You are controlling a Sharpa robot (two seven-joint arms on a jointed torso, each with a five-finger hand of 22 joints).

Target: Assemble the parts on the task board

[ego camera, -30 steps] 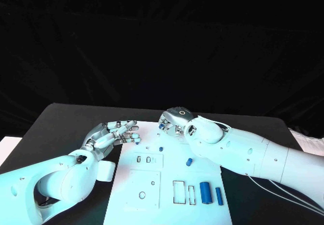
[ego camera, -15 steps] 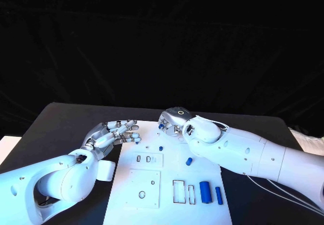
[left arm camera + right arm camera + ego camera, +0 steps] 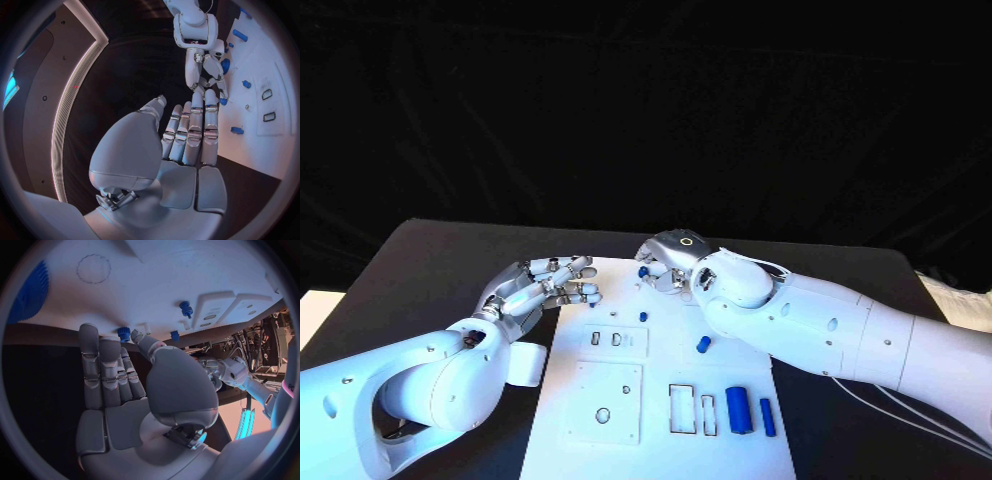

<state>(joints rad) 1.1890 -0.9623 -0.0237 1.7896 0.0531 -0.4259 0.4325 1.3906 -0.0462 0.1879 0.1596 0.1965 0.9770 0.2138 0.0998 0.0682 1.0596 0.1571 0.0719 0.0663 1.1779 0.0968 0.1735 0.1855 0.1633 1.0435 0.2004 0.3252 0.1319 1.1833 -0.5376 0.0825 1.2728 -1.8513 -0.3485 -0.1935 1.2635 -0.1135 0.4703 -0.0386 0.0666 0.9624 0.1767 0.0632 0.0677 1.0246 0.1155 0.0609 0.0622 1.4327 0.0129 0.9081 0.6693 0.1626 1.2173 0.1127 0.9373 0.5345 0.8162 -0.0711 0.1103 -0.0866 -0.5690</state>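
Note:
The white task board (image 3: 733, 370) lies mid-table. My right hand (image 3: 672, 262) is at its far edge, where the thumb and a fingertip are open beside a small blue part (image 3: 643, 271), also seen in the right wrist view (image 3: 124, 333) against the board (image 3: 125, 275). My left hand (image 3: 545, 285) hovers over the board's far left edge with its fingers apart, holding nothing. The left wrist view has the left hand (image 3: 187, 140) pointing at the right hand (image 3: 203, 65). A blue peg (image 3: 643, 316), a short blue piece (image 3: 705, 345), a thick blue cylinder (image 3: 737, 410) and a thin one (image 3: 767, 416) are on the board.
The board has rectangular slots (image 3: 682, 409) and a raised square plate (image 3: 610, 395) near its front. Black table (image 3: 430, 270) surrounds it on both sides. A ribbed blue part (image 3: 31, 290) lies on the board close to the right hand.

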